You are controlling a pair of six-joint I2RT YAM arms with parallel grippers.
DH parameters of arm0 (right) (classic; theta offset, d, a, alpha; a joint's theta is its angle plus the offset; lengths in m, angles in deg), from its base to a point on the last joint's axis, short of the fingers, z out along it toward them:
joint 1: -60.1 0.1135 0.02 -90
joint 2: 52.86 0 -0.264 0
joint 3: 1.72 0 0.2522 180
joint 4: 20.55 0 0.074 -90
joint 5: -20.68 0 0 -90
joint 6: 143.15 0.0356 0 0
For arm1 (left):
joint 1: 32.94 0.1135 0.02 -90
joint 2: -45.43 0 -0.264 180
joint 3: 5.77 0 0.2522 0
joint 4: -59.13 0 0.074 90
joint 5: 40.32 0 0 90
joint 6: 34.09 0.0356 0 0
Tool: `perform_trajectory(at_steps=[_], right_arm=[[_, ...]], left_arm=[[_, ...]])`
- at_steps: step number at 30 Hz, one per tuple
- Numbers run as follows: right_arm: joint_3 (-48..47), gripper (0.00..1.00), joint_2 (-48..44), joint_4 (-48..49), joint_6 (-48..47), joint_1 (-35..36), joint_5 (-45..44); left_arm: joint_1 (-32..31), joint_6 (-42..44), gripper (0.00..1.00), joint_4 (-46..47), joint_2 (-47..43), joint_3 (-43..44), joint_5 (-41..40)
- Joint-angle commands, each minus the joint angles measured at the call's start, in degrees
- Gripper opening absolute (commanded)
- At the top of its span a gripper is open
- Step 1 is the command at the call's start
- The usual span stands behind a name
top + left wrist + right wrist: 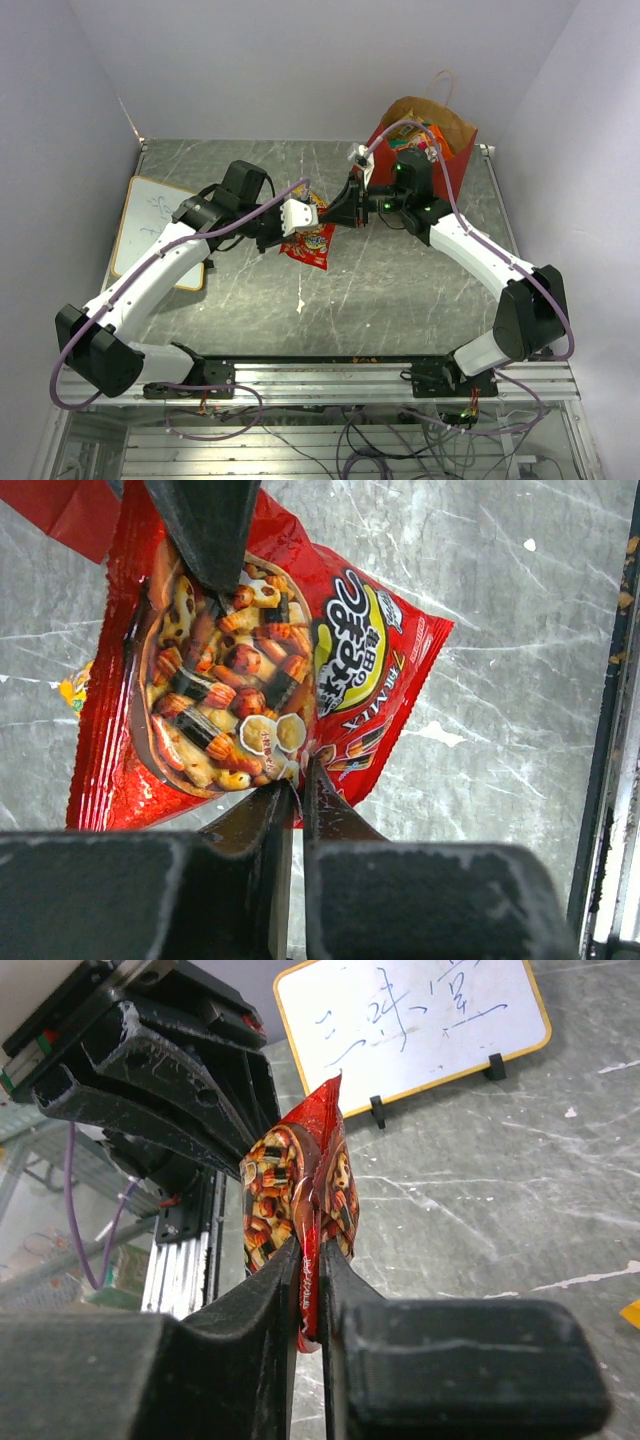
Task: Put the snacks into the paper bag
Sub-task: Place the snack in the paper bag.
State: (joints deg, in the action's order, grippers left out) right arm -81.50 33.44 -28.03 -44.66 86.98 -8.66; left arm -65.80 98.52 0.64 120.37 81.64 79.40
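Note:
A red snack packet [312, 243] with a rice-cracker picture hangs above the middle of the table, held between both grippers. My left gripper [302, 216] is shut on one edge of it [250, 670], with its fingertips [318, 790] pinching the seam. My right gripper [338, 212] is shut on the opposite edge [300, 1185], and the foil is squeezed between its fingers [340, 1265]. The red paper bag [452, 160] stands open at the back right, behind the right arm. Orange and other packets [428, 135] show inside it.
A white board [150, 225] with a yellow frame stands at the table's left edge; it also shows in the right wrist view [410, 1020]. A yellow snack packet lies on the grey marbled tabletop [400, 290]. An aluminium rail [330, 372] runs along the near edge.

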Motion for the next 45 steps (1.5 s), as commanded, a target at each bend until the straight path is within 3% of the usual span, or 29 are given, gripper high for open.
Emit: perform_trajectory(at_steps=[1, 3, 10, 15, 29, 37, 45], right_arm=[[-1.9, 0.06, -1.3, -3.5, -4.9, 0.1, -0.8], [-1.4, 0.00, -2.3, -4.8, -7.3, -0.1, -1.6], [-0.5, 0.00, -6.5, -8.7, -12.8, -1.2, -3.9], [0.5, 0.00, -9.6, -10.3, -15.6, -3.0, -5.0], [-7.5, 0.00, -18.0, -19.6, -21.2, -14.5, -6.9], [-21.5, 0.00, -17.9, -28.2, -24.7, -18.6, -18.9], [-33.4, 0.00, -13.3, -28.9, -27.7, -21.3, -30.2]], left_arm=[[-0.4, -1.7, 0.19, 3.4, -1.0, -0.8, -0.2], [-0.4, -1.9, 0.30, 3.3, -0.9, -1.1, -0.4], [-0.4, -2.7, 0.58, 4.1, -1.5, -2.8, -1.2], [-0.4, -4.2, 0.68, 5.9, -2.7, -4.5, -2.9], [-0.4, -7.1, 0.76, 8.0, -3.3, -5.0, -6.7], [-0.4, -8.2, 0.81, 9.0, -3.7, -5.0, -8.0], [-0.4, -7.9, 0.86, 8.8, -4.5, -5.4, -8.3]])
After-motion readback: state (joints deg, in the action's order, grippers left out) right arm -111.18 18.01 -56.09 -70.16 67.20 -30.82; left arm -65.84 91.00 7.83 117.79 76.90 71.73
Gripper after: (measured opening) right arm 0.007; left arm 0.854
